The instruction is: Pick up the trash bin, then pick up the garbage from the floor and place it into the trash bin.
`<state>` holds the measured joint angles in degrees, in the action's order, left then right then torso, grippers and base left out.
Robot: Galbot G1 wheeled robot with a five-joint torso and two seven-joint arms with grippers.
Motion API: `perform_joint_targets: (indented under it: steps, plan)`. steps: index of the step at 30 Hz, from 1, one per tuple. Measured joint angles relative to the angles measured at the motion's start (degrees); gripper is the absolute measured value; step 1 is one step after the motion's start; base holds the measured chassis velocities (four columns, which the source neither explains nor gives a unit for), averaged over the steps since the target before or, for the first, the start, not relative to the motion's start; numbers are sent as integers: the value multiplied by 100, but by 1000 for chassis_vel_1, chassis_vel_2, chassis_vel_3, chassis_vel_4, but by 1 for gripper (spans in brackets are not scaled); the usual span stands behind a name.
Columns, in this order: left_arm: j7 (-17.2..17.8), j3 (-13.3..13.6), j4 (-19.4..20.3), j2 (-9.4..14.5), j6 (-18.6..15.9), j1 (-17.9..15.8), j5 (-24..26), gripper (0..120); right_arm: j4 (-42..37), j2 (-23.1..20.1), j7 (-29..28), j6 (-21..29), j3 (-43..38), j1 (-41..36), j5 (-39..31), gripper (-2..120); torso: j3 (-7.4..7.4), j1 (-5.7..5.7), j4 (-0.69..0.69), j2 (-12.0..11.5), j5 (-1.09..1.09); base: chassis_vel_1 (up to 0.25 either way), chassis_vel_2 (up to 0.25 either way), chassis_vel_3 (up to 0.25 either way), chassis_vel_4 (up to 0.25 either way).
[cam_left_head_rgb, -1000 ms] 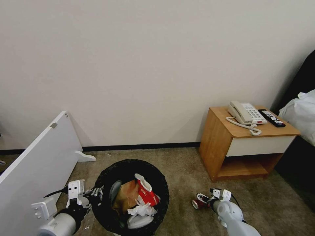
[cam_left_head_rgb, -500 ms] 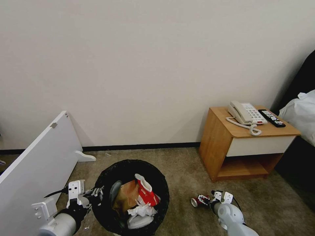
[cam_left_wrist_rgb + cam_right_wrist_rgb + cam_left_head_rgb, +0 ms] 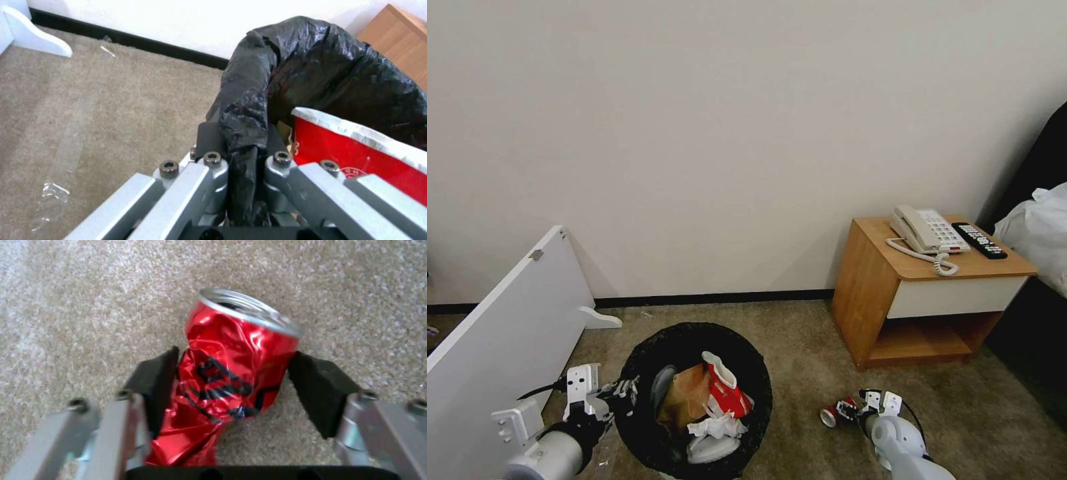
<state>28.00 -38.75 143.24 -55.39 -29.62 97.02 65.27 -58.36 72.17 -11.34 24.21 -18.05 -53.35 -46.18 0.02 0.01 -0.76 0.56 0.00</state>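
Observation:
The trash bin point(image 3: 642, 353), round and lined with a black bag, stands on the floor point(image 3: 800, 347) in front of me at lower centre. Inside it lie a brown paper bag point(image 3: 684, 393), a red-white snack packet point(image 3: 724, 390), white tissue point(image 3: 714, 423) and a white slipper point(image 3: 710, 450). My left gripper point(image 3: 620, 390) is shut on the bag-covered rim, with the trash bin point(image 3: 333, 66) wall pinched by the left gripper point(image 3: 242, 133). A crushed red can point(image 3: 231, 350) lies on the carpet, my right gripper point(image 3: 233, 373) closing on it, one pad on either side. In the head view the can point(image 3: 829, 417) sits just ahead of the right gripper point(image 3: 854, 408).
A wooden nightstand point(image 3: 867, 293) with a phone point(image 3: 927, 230) and a remote point(image 3: 979, 240) stands against the wall at right, a bed point(image 3: 1040, 227) beyond it. A white board point(image 3: 500, 333) leans at left. A scrap of clear plastic point(image 3: 51, 196) lies on the carpet.
The right gripper and the red can have shifted slightly nearer to me across the carpet. The left gripper and the bin have barely moved.

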Motion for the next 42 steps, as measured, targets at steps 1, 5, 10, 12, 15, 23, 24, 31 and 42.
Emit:
perform_joint_targets:
  steps: [1, 5, 10, 12, 15, 23, 24, 31, 42]
  plan:
    - [0, 0, 0, 0, 0, 0, 0, 4, 0, 0, 0, 0, 0, 0, 0, 57, 0, 0, 0, 0, 0, 0, 0, 0, 0]
    - [5, 2, 0, 5, 1, -23, 13, 4, 5, -1, 7, 17, 27, 23, 1, 42, 0, 0, 1, 0, 0, 0, 0, 0, 0]
    - [9, 2, 0, 10, 1, -30, 18, 4, 11, -6, 35, 24, 57, 42, 9, 20, 0, 0, 1, 0, 0, 0, 0, 0, 0]
    - [9, 1, 0, 11, 0, -30, 19, 4, 10, -9, 39, 24, 61, 44, 12, 19, 0, 0, 2, 0, 0, 0, 0, 0, 0]
    - [12, 0, 0, 11, 0, -37, 21, 4, 3, -21, 42, 29, 68, 47, 18, 17, 0, 0, 2, 0, 0, 0, 0, 0, 0]
    - [16, 0, 0, 6, 0, -48, 23, 4, -95, -103, 35, 41, 76, 12, 13, 17, 0, 0, 1, 0, 1, 0, 0, 0, 0]
    - [18, -2, 0, 5, 0, -47, 23, 4, -161, -146, 28, 48, 77, -16, -7, 17, 0, 0, 1, 0, 2, 0, 0, 0, 0]
    - [32, -14, 0, 19, 0, -23, 91, 4, -1116, -778, 87, 77, -27, -350, -196, 17, 0, 0, 0, 0, 0, 0, 0, 0, 0]
    - [157, 16, 0, 68, -96, -27, 288, 4, -2962, -1948, 1026, -1171, -336, -1009, 21, 17, 0, 0, -1, 0, 1, 0, 0, 0, 0]
